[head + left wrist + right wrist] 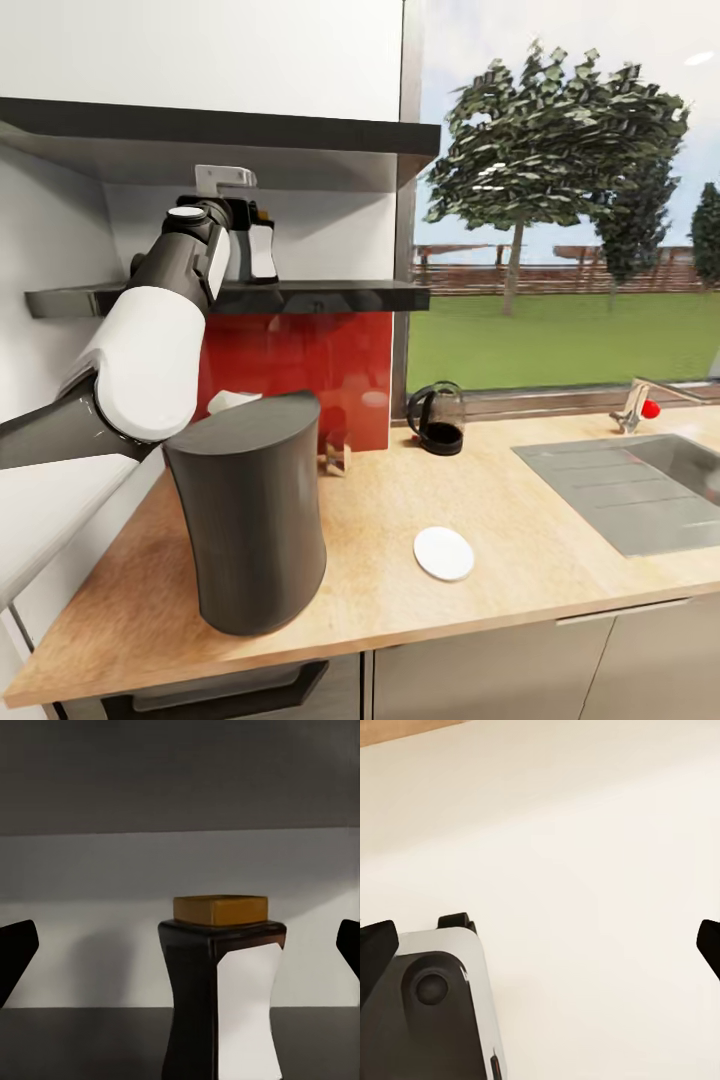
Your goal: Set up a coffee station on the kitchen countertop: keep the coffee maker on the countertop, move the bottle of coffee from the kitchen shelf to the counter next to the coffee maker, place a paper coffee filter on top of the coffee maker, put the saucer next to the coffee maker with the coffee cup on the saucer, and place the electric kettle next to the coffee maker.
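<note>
We observe the left gripper (pixel 180 952) released, fingers spread either side of the bottle of coffee (pixel 222 994) upright on the kitchen shelf (pixel 320 296); right gripper (pixel 540 952) likewise released.

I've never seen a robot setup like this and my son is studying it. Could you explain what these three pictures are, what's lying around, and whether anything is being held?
These are simulator renders from a two-armed wheeled robot. The large picture comes from its head camera, looking over a kitchen countertop. On it stand the coffee maker, a glass electric kettle and a white saucer.

The other two come from cameras near each gripper. The left arm reaches up to the kitchen shelf, where the left gripper is open, its dark fingertips either side of the bottle of coffee without holding it. The right gripper is also open, facing a pale surface. Nothing is held.
</note>
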Available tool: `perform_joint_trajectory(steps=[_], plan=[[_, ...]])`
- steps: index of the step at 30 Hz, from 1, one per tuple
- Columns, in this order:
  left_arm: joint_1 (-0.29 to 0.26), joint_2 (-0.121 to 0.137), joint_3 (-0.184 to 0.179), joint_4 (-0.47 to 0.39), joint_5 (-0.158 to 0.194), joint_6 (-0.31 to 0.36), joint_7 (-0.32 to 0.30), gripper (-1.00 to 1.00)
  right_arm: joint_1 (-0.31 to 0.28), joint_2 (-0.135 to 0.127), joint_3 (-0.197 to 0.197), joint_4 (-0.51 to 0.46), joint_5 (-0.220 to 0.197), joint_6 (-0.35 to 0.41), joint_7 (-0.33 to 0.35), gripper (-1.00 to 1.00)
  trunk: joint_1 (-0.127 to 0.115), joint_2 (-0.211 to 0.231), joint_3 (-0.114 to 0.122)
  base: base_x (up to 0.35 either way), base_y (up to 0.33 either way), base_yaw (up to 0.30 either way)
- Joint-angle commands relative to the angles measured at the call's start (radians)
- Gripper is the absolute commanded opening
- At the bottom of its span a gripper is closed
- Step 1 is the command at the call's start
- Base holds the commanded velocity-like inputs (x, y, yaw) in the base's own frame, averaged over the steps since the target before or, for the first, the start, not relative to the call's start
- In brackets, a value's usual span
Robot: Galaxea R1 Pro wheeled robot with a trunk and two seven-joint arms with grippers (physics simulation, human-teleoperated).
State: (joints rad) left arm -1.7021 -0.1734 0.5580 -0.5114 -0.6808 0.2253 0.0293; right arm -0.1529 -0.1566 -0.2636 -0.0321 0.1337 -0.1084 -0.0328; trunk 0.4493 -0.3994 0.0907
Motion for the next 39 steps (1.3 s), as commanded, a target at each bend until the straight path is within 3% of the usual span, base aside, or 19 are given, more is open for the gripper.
perform_joint_trajectory(steps=[1,39], plan=[[-0.001,-0.001,0.005,-0.001,-0.004,0.003,0.0,1.0,0.0,0.0,-0.008,0.001,0.01,-0.004,-0.002,1.0,0.001,-0.001,0.001,0.191,0.0,0.0],[0.023,0.006,0.008,0.002,-0.001,0.003,-0.005,1.0,0.0,0.0,-0.011,-0.005,0.009,-0.004,-0.002,1.0,0.001,-0.001,0.015,0.041,0.0,0.0]])
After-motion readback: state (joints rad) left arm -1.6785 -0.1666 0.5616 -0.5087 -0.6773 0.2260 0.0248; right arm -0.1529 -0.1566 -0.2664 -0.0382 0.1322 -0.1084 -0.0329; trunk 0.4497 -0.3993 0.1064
